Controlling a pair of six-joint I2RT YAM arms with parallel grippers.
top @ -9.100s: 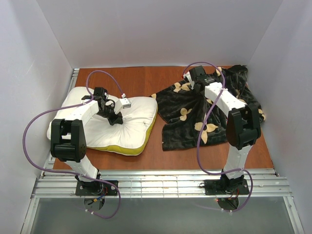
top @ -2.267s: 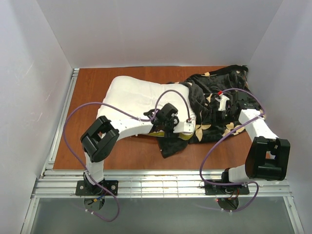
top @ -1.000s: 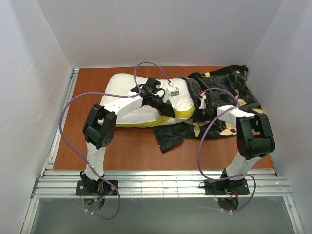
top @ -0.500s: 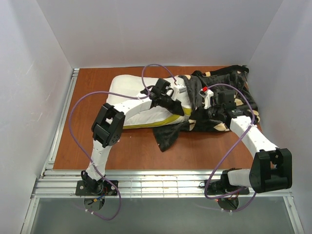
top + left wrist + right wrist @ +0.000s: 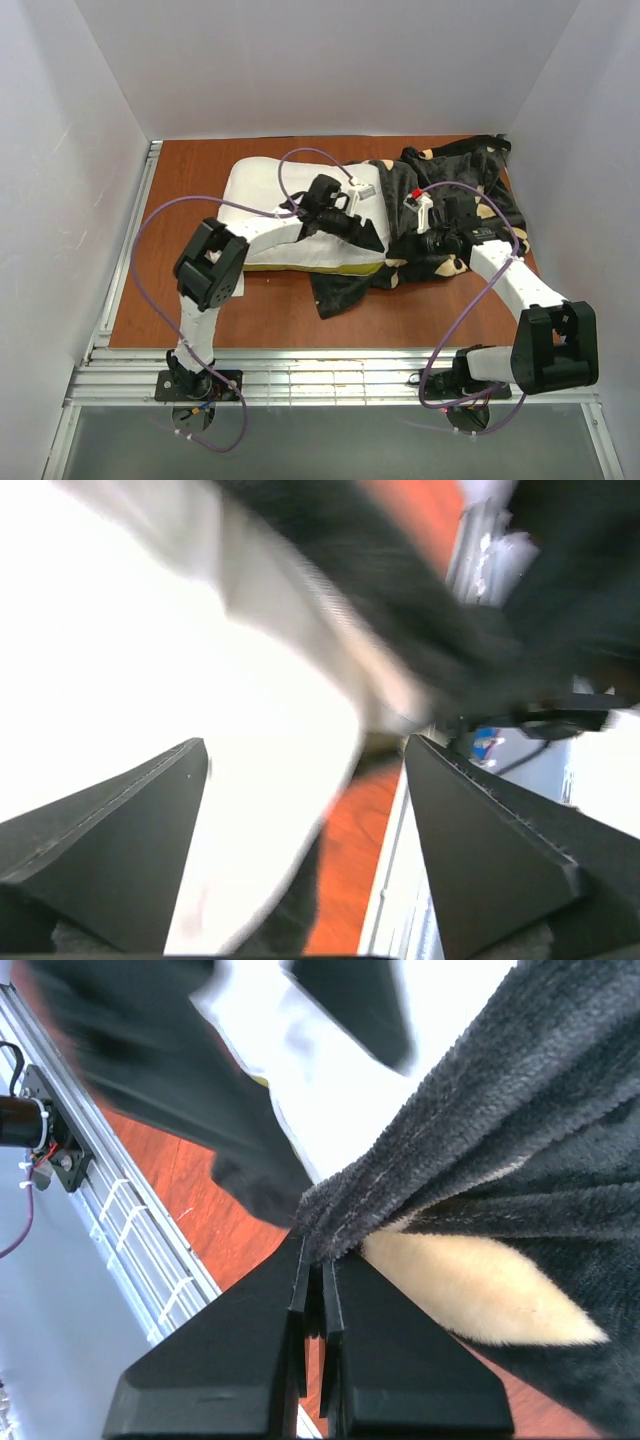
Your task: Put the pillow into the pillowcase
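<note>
1. One pillow (image 5: 270,195) is lying flat on the table's (image 5: 190,160) far middle, with its long side running left to right. A thin strip of its yellow band (image 5: 300,267) is showing along the near edge.
2. Most of the pillow is sitting outside the pillowcase (image 5: 470,175), which is lying bunched up to its right, toward the far right corner.
3. Only the pillow's right end is meeting the black fabric. Plush is showing behind its far right corner, and a flap (image 5: 345,288) is spreading on the table under its near right corner. How deep that end is reaching inside I cannot tell.
4. The left gripper (image 5: 378,238) is resting over the pillow's right end. In the left wrist view its fingers (image 5: 150,820) are standing wide apart, the left gripper (image 5: 300,745) clasping nothing, with white cushion and a blurred dark hem lying between them.
5. The right gripper (image 5: 408,243) is reaching in from the right, just beside the pillow's right end. In the right wrist view the right gripper (image 5: 317,1255) is pinching a fold of the pillowcase's edge between fully closed fingers (image 5: 250,1360), a tan petal (image 5: 480,1295) showing just beside it.
6. Purple cables (image 5: 150,225) are looping over both arms.
7. A metal rail (image 5: 330,375) is running along the table's near edge, and white walls (image 5: 320,60) are enclosing the left, far and right sides.
</note>
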